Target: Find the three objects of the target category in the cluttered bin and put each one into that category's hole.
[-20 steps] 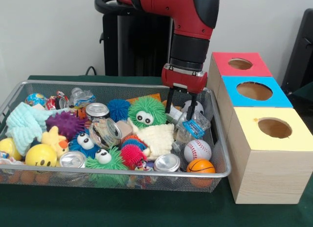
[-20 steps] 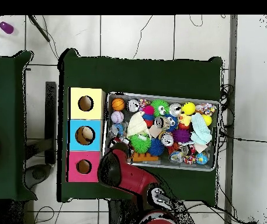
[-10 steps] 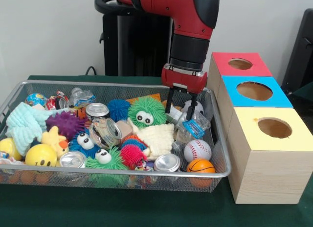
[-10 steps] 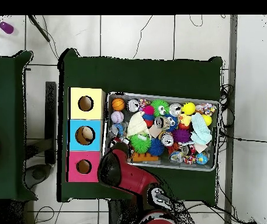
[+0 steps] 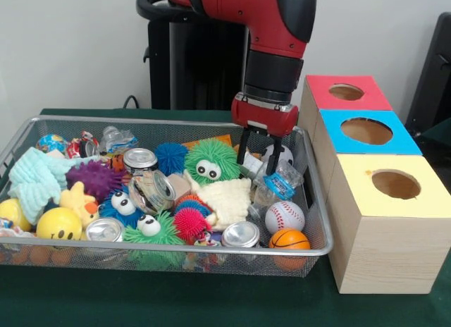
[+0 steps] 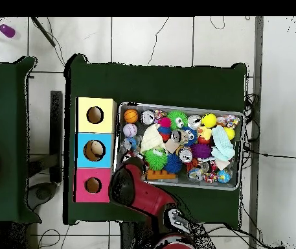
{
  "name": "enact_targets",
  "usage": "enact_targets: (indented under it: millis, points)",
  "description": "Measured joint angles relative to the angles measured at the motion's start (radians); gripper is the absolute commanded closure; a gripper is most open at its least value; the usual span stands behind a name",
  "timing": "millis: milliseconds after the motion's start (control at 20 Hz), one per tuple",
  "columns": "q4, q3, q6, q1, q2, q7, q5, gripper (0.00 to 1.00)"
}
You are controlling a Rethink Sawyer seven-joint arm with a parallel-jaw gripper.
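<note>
While overhead arm hides pincer, front shows pincer [image 5: 257,156] spread above bin [image 5: 320,232].

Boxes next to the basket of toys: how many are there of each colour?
Red box: 1
Blue box: 1
Yellow box: 1
Total: 3
</note>
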Motion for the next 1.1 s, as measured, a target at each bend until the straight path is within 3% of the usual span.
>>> enact_targets:
  millis: [300, 800, 1100]
  points:
    - [0.0, 0.0, 0.012, 0.0, -0.008, 0.036, 0.04, 0.0]
    - [0.0, -0.013, 0.135, 0.033, -0.048, 0.037, 0.091, 0.0]
    - [0.001, -0.019, 0.161, 0.056, -0.055, 0.037, 0.11, 0.0]
